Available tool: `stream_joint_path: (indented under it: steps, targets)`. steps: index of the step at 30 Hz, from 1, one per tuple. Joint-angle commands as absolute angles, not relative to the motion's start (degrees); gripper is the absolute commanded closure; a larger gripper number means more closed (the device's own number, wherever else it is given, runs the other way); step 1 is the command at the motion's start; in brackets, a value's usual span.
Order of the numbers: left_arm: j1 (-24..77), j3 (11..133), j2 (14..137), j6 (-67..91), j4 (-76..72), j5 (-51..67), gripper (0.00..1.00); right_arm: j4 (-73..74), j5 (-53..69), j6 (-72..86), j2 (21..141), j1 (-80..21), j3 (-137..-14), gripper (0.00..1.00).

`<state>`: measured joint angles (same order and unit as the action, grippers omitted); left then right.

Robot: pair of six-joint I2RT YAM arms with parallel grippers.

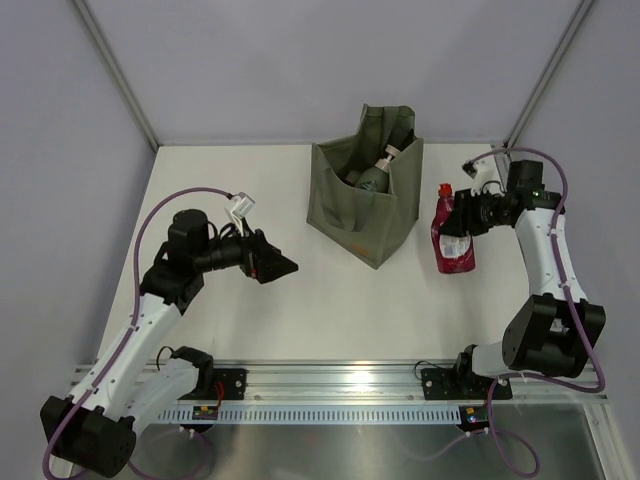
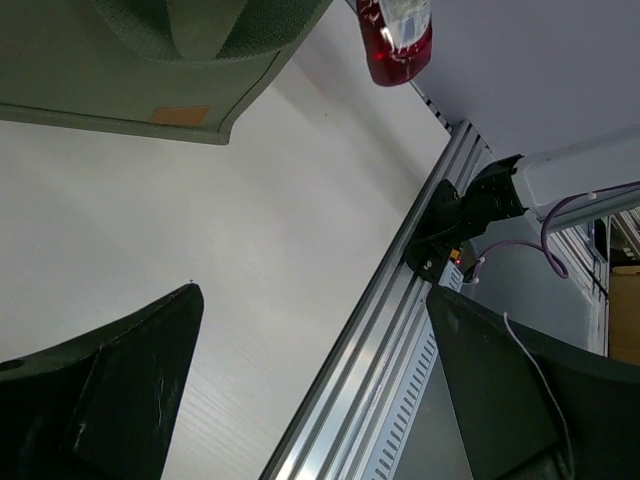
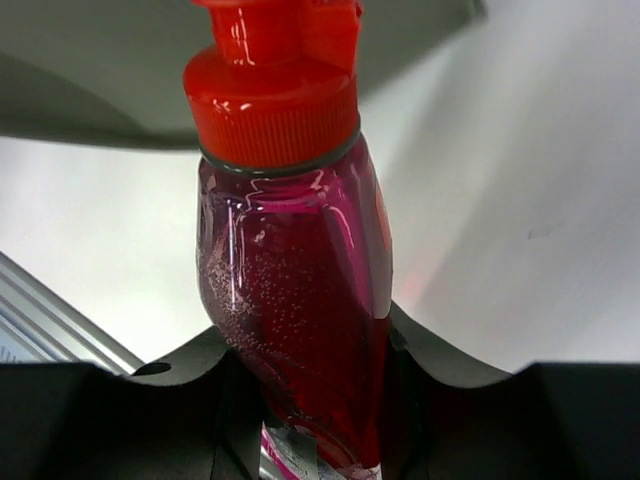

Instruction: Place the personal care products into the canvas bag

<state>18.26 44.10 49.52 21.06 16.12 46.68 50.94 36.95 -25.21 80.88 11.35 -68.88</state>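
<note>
1. White table (image 1: 300,320) between pale grey walls; both arms are bolted along a rail at its near edge.
2. The canvas bag (image 1: 355,205) stands open at the middle back of the table; a small orange mark (image 2: 180,115) shows on one side.
3. The left gripper (image 1: 280,266) hovers over the table's left part, well apart from the bag; its jaws are spread wide, nothing between them.
4. The right gripper (image 1: 468,215) is right of the bag; its jaws pinch the dark red bottle (image 3: 295,330) from both sides.
5. That bottle, with a red cap (image 1: 445,188) and white label, is outside the bag, near its right side; whether it touches the table I cannot tell.
6. A grey-green bottle (image 1: 370,180) with a beige pump (image 1: 392,152) lies inside the bag.
</note>
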Motion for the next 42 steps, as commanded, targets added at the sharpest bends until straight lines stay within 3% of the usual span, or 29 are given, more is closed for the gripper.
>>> stream_joint_path:
  steps: [1,6,15,22,30,31,34,37,38,42]
  targets:
    - [18.2,45.6,50.1,22.1,13.1,49.0,0.01,49.8,51.2,-21.9,77.0,10.8,-80.6,1.00]
    - [18.2,46.5,51.1,23.3,12.4,47.7,0.01,46.8,56.2,-15.3,79.5,6.6,-98.0,1.00]
    - [18.2,46.9,51.5,27.6,9.8,44.9,0.01,28.8,45.2,3.9,92.7,-10.3,-120.2,1.00]
    - [18.2,49.7,51.7,27.5,12.0,41.8,0.01,18.0,24.0,10.4,99.6,-18.4,-117.6,1.00]
    - [18.2,48.7,52.8,28.2,9.6,42.2,0.01,11.7,22.5,8.6,94.7,-20.0,-101.1,0.96]
    - [18.2,48.4,53.1,28.4,8.9,42.6,0.01,11.5,23.5,8.2,94.2,-20.1,-100.3,0.88]
    - [18.2,47.9,52.7,28.9,8.2,42.5,0.01,11.4,26.4,6.2,93.8,-20.4,-98.0,0.78]
    - [18.2,48.5,52.4,28.0,9.0,41.9,0.01,13.3,29.4,3.8,93.7,-20.7,-97.6,0.58]
    - [18.2,48.9,52.5,27.3,9.4,41.8,0.01,14.8,29.8,2.0,93.7,-20.7,-97.7,0.44]
    - [18.2,50.4,52.4,24.8,12.1,41.2,0.01,20.4,30.8,-5.0,92.7,-20.6,-99.8,0.08]
